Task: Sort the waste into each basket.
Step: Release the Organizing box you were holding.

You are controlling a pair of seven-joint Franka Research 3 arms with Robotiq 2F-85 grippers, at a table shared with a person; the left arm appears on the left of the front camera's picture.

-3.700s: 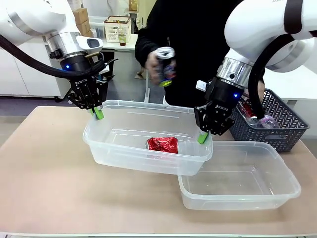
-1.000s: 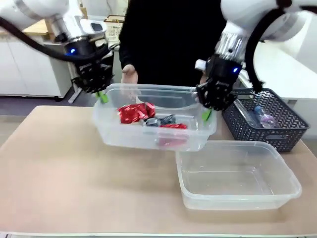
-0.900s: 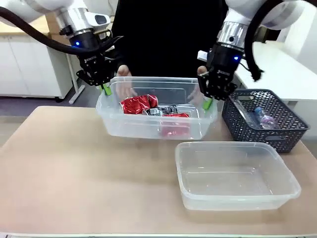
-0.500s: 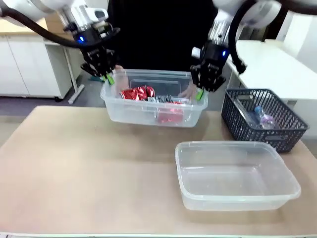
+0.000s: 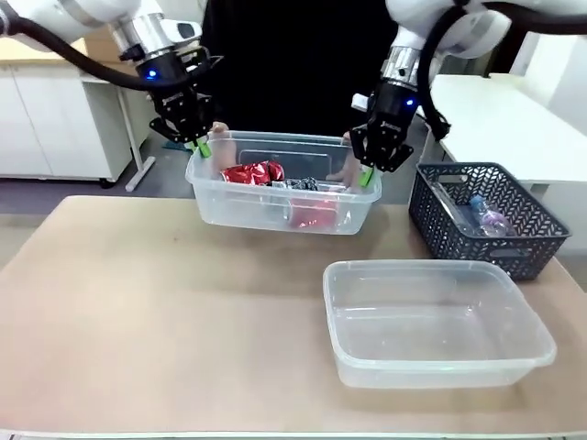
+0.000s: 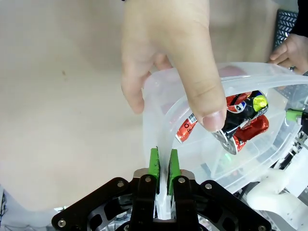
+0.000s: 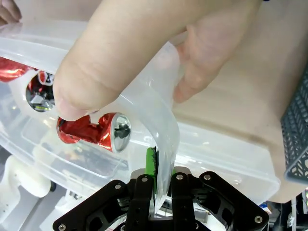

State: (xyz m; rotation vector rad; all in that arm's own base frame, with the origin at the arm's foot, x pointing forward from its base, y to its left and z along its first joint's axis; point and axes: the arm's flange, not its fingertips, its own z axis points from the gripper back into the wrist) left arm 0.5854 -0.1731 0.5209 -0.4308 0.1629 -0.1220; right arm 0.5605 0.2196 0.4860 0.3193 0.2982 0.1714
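Starting with the waste: where is it? (first speaker)

It lies in the clear tub at the far edge of the table, in front of the person. I count one red can at the tub's left end, a second red can low against the near wall, and a black-silver can between them. All three are crushed. More may lie underneath. (second speaker)

And the grippers? (first speaker)

The left gripper is pressed together on the tub's rim at one short end, with a green pad on each side of the wall. The right gripper pinches the rim at the opposite end in the same way. The tub's base is clear of the table. (second speaker)

Is anyone else touching it? (first speaker)

Yes. One hand grasps the rim just beyond the left gripper, thumb inside and fingers outside. The other hand hooks the rim just above the right gripper. (second speaker)

Any print? (first speaker)

The left wrist view shows a barcode on a red can. The white lettering beside it is too partial to read. (second speaker)

How many containers are there? (first speaker)

There are two clear tubs: the gripped one and a second tub on the table nearer the robot, right of the middle. Just behind that one stands a dark lattice basket with at least one clear bottle inside. (second speaker)
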